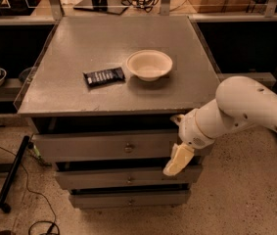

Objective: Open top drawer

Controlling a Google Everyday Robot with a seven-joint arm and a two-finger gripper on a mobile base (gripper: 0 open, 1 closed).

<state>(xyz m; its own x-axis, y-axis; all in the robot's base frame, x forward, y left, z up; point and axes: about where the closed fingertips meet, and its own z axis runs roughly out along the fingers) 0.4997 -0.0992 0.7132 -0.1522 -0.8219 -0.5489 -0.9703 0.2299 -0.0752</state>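
the top drawer (103, 147) is the uppermost of three grey fronts in the cabinet, directly under the counter (79, 48), with its small round knob (129, 147) at the middle of the front. a dark band separates the front's upper edge from the counter's lip, and none of the drawer's inside shows. the gripper (175, 161) hangs at the right end of this front, a pale yellowish piece angled down and to the left, its tip lying over the right part of the second drawer (118, 178) (whether it touches either front cannot be told). it is well to the right of the knob and holds nothing that can be seen; it is spread wide open. the white arm (245, 109) reaches in from the right edge. the third drawer (128, 199) sits lowest. on the counter, a pale bowl (149, 64) stands upright right of centre, with a dark wrapped bar (103, 76) lying flat just beside it on the left, apart from it. a black cable (30, 199) trails over the speckled floor at the left.
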